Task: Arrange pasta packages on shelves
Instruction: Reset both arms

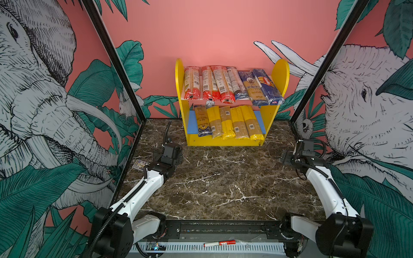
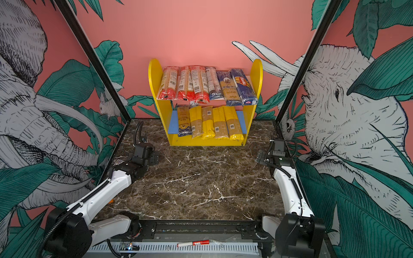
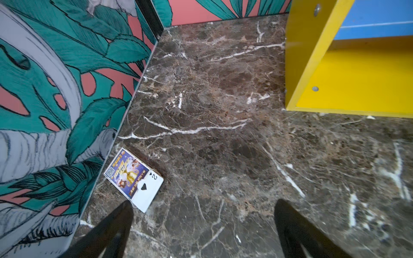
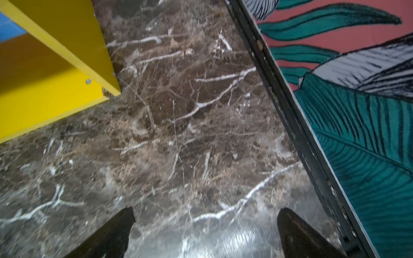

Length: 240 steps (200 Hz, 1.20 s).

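Marker pen (image 1: 219, 243) first, lying on the slotted rail (image 1: 192, 247) at the near edge. Beyond it we see brown marble tabletop (image 1: 223, 183) veined white, with the left gripper (image 3: 204, 204) and right gripper (image 4: 205, 211) each hovering over bare stone, jaws spread wide, holding nothing. Playing cards (image 3: 134, 178) lie just beside the left mural wall (image 1: 33, 100). Farthest back, against the pink wall (image 1: 212, 33), stand the shelves (image 1: 225, 140); the pasta packages (image 1: 225, 86) fill them, six on the upper board, five on the lower.

The tabletop (image 1: 223, 183) looks like polished brown marble, glossy with white veins. The shelves (image 1: 282, 76) are smooth painted board, nearly matt. Pasta packages (image 1: 220, 84) wear shiny crinkled plastic film.
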Tool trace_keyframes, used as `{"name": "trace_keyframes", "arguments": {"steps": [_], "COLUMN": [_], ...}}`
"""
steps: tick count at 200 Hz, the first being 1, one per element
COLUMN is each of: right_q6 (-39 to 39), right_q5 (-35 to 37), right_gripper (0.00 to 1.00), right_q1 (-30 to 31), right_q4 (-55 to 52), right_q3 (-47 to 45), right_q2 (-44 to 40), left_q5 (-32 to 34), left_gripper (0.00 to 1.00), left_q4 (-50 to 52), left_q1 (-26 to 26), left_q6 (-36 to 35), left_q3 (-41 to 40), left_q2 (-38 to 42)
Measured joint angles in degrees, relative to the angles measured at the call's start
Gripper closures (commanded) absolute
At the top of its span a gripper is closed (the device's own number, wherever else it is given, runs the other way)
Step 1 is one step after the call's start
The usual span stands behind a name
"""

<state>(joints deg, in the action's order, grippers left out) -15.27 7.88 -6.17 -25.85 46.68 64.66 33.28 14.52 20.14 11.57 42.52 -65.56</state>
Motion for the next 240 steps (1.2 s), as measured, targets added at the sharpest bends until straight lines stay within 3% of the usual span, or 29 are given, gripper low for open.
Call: {"name": "trace_keyframes", "arguments": {"steps": [27,53,105,146,240], "right_q6": [1.6,3.5,3.9,4.0,7.8], "right_q5": [0.7,1.0,0.0,-2.0,-7.5], "right_gripper": [0.01,0.01,0.01,0.01,0.01], "right_q1": [0.0,0.0,0.0,0.0,0.9], "right_q4": [16.3,27.2,46.4,57.0,74.0], "right_q3": [-13.3,-19.4,-23.1,-24.5,-26.8], "right_q2": [-3.0,-1.8,6.3,13.6,19.1], "left_q5": [1.8,1.8,-2.1,-5.9,-15.4], "left_gripper": [0.01,0.01,0.01,0.01,0.01], "left_q4": [-8.8,-17.6,-30.8,-42.3,-51.2], "left_q1": [-1.2,-2.1,-4.7,-7.3,-8.1], "left_q6": [-2.3,-4.6,-10.0,-12.3,-18.1], "left_q3": [-5.6,-11.8,-14.4,-18.3,-19.8], "left_q2": [1.0,1.4,-1.0,-9.0,-12.5]}}
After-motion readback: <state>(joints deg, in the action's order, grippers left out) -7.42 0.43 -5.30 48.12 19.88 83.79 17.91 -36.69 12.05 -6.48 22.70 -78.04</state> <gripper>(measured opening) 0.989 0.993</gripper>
